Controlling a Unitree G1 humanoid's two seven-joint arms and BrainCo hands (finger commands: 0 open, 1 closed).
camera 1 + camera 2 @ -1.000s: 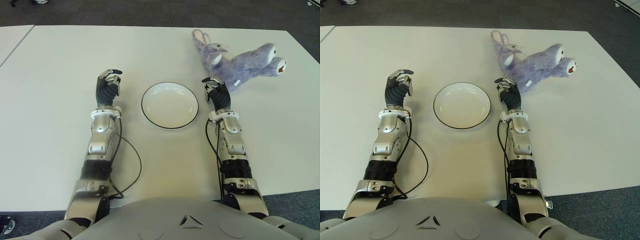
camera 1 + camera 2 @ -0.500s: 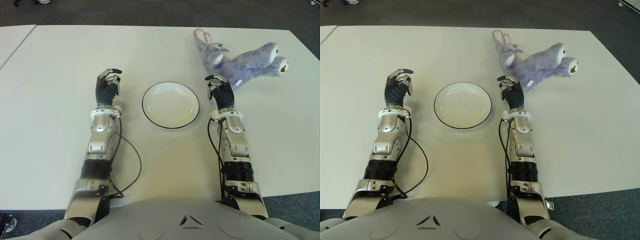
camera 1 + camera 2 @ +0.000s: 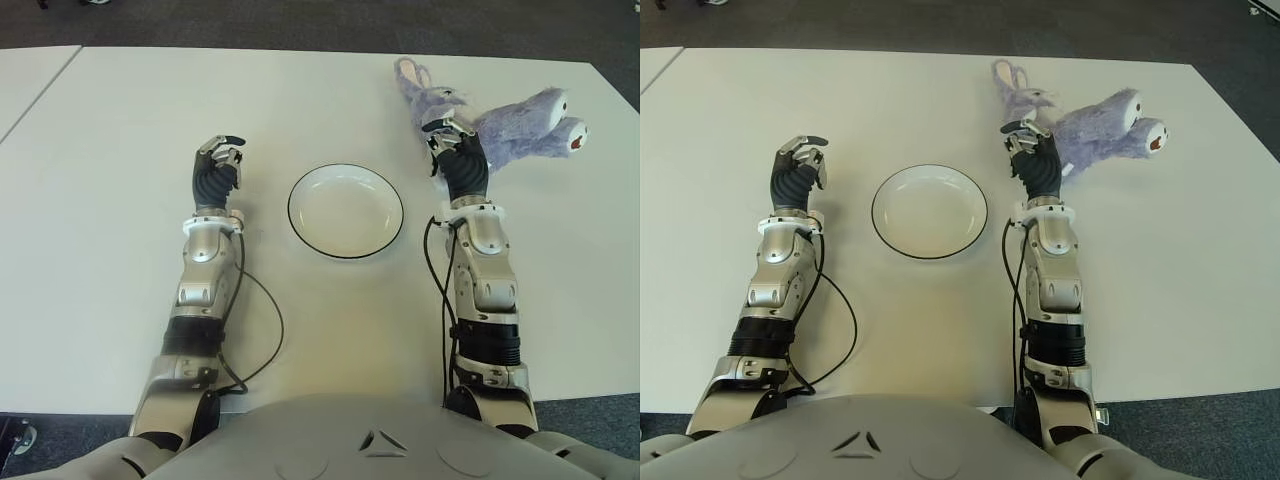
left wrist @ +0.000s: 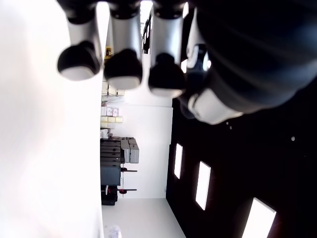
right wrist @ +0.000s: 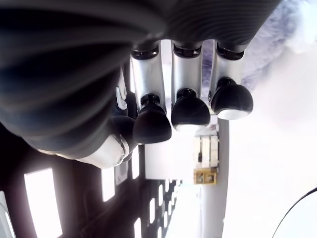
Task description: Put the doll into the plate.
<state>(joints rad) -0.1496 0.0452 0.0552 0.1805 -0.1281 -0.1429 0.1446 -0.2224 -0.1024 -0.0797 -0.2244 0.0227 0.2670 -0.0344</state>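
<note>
The doll (image 3: 512,118), a purple plush rabbit, lies on its side at the far right of the white table (image 3: 120,120). A white plate (image 3: 346,236) with a dark rim stands empty in the middle. My right hand (image 3: 449,134) is raised just right of the plate, its fingertips level with the doll's near side by the head. Its fingers (image 5: 187,108) are relaxed and hold nothing, with purple fur (image 5: 293,25) close beyond them. My left hand (image 3: 218,158) shows left of the plate, loosely curled and empty.
The table's far edge meets a dark floor (image 3: 300,20). A second white table (image 3: 25,75) adjoins at the far left. Black cables (image 3: 262,335) run along both forearms.
My right hand has moved forward and to the right, from beside the plate up to the doll. The doll, plate and left hand have not moved.
</note>
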